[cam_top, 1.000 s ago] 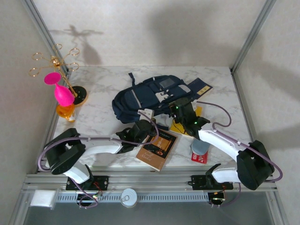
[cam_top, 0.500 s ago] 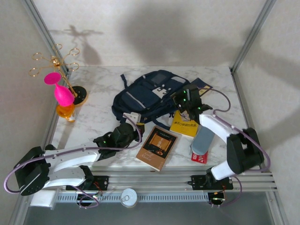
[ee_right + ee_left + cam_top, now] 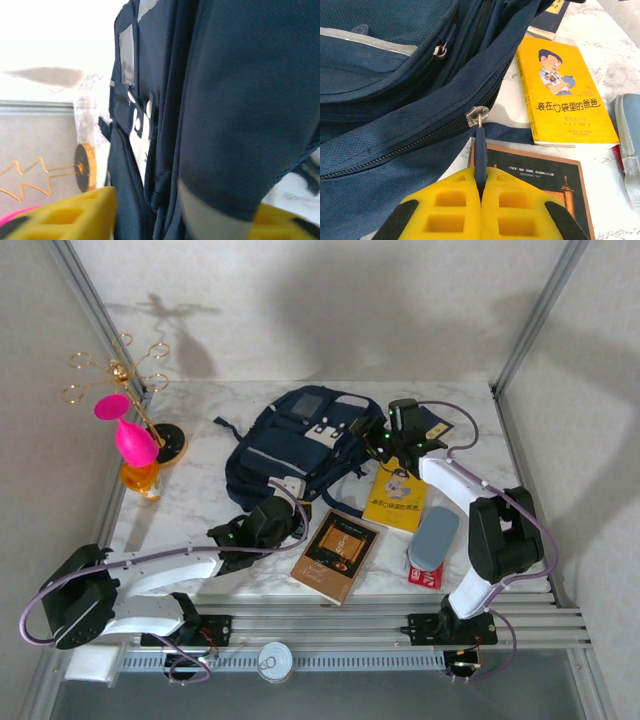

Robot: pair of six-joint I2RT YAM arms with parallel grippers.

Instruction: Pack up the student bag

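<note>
The navy-blue student bag [image 3: 295,440] lies at the back middle of the table. My left gripper [image 3: 287,510] is at the bag's near edge. In the left wrist view my left gripper [image 3: 481,187] is shut on the dark zipper pull [image 3: 480,147], which hangs from a metal slider [image 3: 476,116] on the bag [image 3: 395,60]. My right gripper [image 3: 385,443] is at the bag's right side. In the right wrist view its yellow fingers [image 3: 65,215] stand wide apart, open, with bag fabric [image 3: 240,100] between them.
A yellow book [image 3: 397,498] and a dark brown book [image 3: 335,553] lie in front of the bag. A grey-blue case [image 3: 432,537] rests on a red item [image 3: 425,576] at the right. A dark booklet [image 3: 435,425] lies behind. A gold stand with a pink shape [image 3: 132,435] is at the left.
The bag has shifted left and farther back. My right gripper followed it toward the back and its fingers have parted. My left gripper stays shut on the zipper pull.
</note>
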